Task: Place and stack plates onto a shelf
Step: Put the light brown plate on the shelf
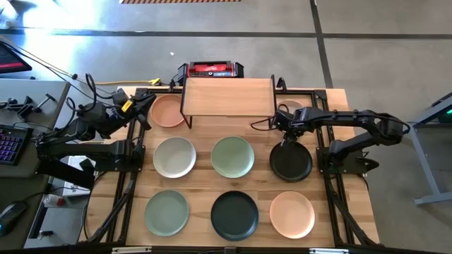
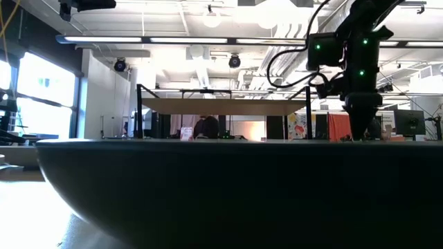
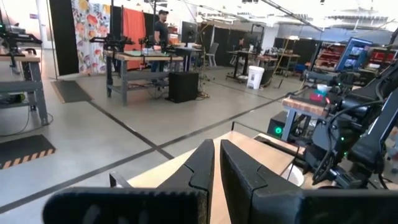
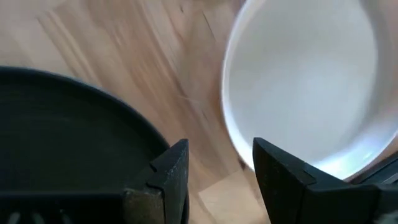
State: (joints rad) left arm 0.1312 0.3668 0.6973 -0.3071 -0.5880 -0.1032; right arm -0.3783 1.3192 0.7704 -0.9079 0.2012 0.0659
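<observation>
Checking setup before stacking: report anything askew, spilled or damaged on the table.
Nothing stands out. The plates lie flat and apart on the table, none chipped or tipped; the shelf stands square and bare. The right gripper hangs open between the black plate and a white plate.

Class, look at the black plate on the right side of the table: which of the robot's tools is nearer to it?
Right. The right tool, jaws open, hangs at the far rim of the black plate. The left tool, shut, is across the table near the peach plate.
</observation>
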